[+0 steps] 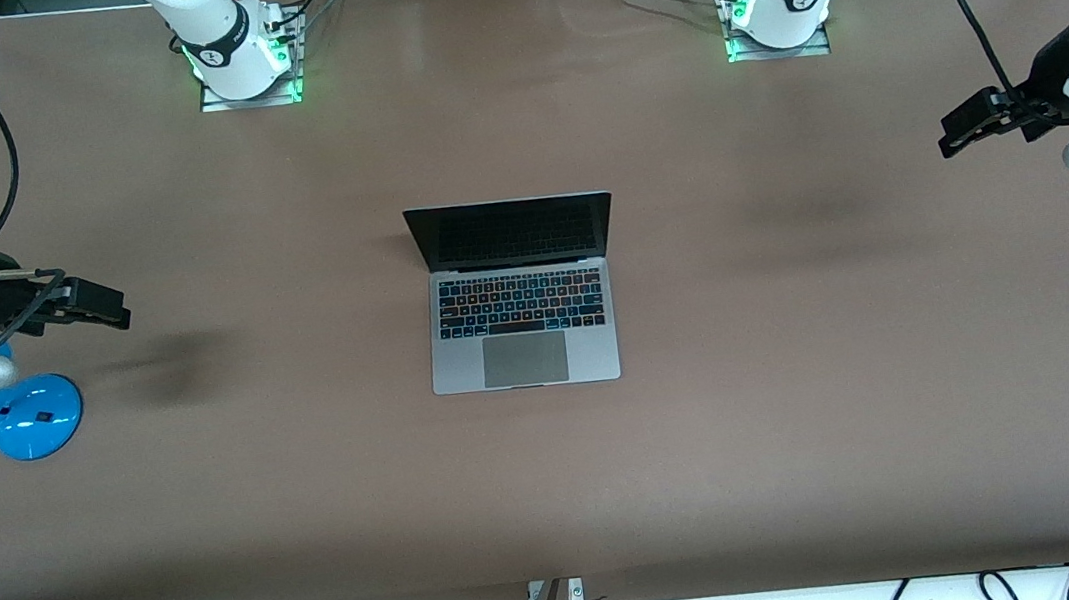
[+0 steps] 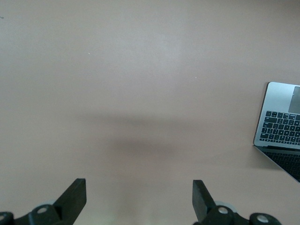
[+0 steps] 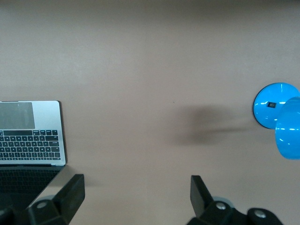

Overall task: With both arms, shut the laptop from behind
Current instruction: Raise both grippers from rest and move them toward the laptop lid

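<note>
The silver-grey laptop [image 1: 521,314] lies open in the middle of the brown table, its dark screen [image 1: 512,232] upright and facing the front camera. It also shows at the edge of the left wrist view, laptop [image 2: 280,124], and of the right wrist view, laptop [image 3: 30,133]. My left gripper [image 1: 956,131] hangs open over bare table at the left arm's end, well apart from the laptop. My right gripper [image 1: 115,310] hangs open over bare table at the right arm's end, also well apart. Nothing is between either gripper's fingers [image 2: 75,197] [image 3: 70,194].
A blue desk lamp [image 1: 24,413] stands at the right arm's end of the table, under the right arm; its round base [image 3: 272,105] shows in the right wrist view. The arm bases [image 1: 239,47] [image 1: 777,1] stand along the edge farthest from the front camera. Cables hang off the nearest edge.
</note>
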